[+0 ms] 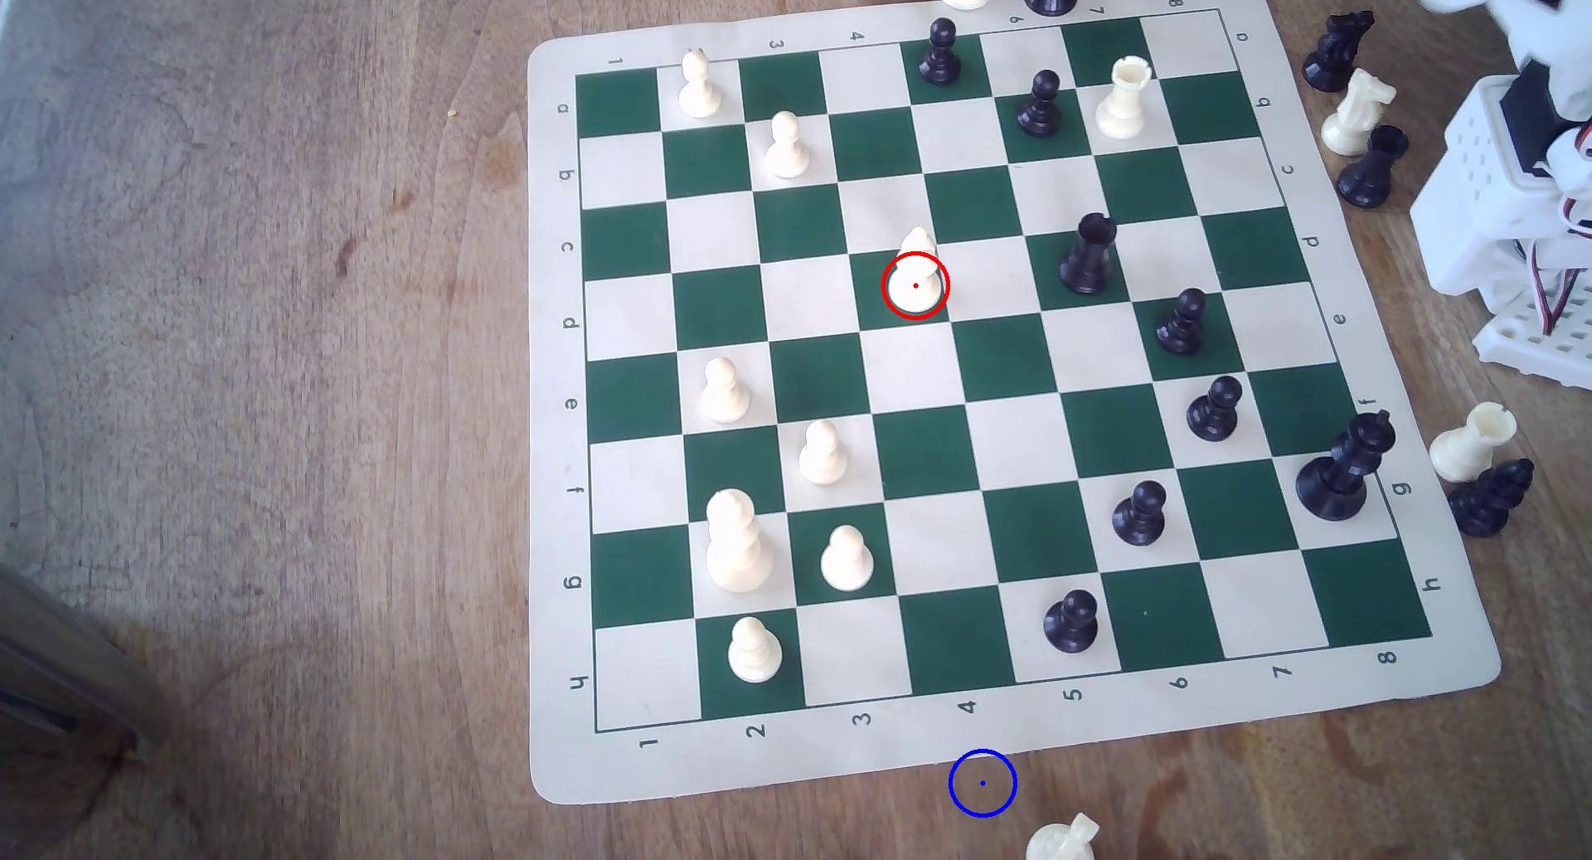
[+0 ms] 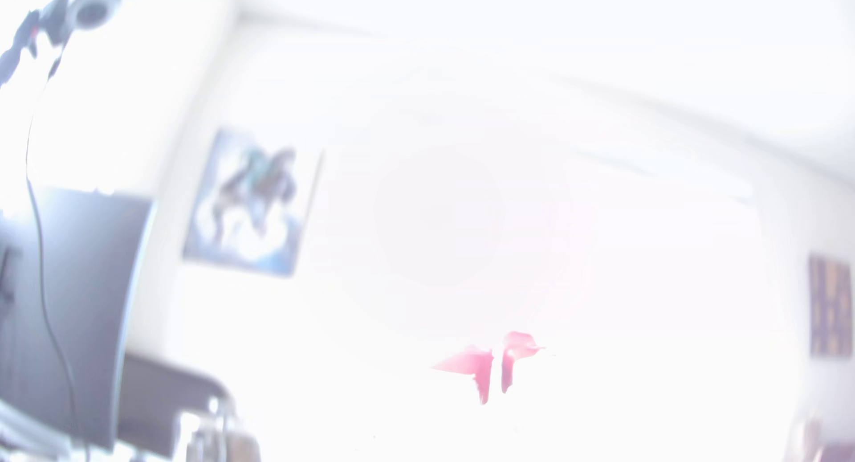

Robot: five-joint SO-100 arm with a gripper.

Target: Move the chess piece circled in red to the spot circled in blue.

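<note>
starting from what you can see, the pawn (image 1: pixel 916 285) inside the red ring stands upright on a green square near the middle of the board (image 1: pixel 1413 515), untouched. another cream piece (image 1: pixel 918 242) stands beyond it, at its 11 o'clock in the exterior view, well apart. the blue ring (image 1: pixel 982 782) lies on the bare table (image 1: pixel 258 395), just off the board edge, at about 6 o'clock from the pawn and well apart from it. a fallen cream piece (image 1: pixel 1061 838) lies near the ring, at its 4 o'clock.

the arm (image 1: pixel 1516 162) sits at the board's 2 o'clock, folded back and away from the pieces. in the wrist view the light is too strong; you see two pink fingertips (image 2: pixel 481 369), pointing at the room and holding nothing visible. i cannot tell if the gripper (image 2: pixel 496 372) is shut or slightly apart.

so i judge the task is at its first step, the reach. next you need to bring the gripper over the pawn, open wide enough, and come down straight, so you do not knock it over.
</note>
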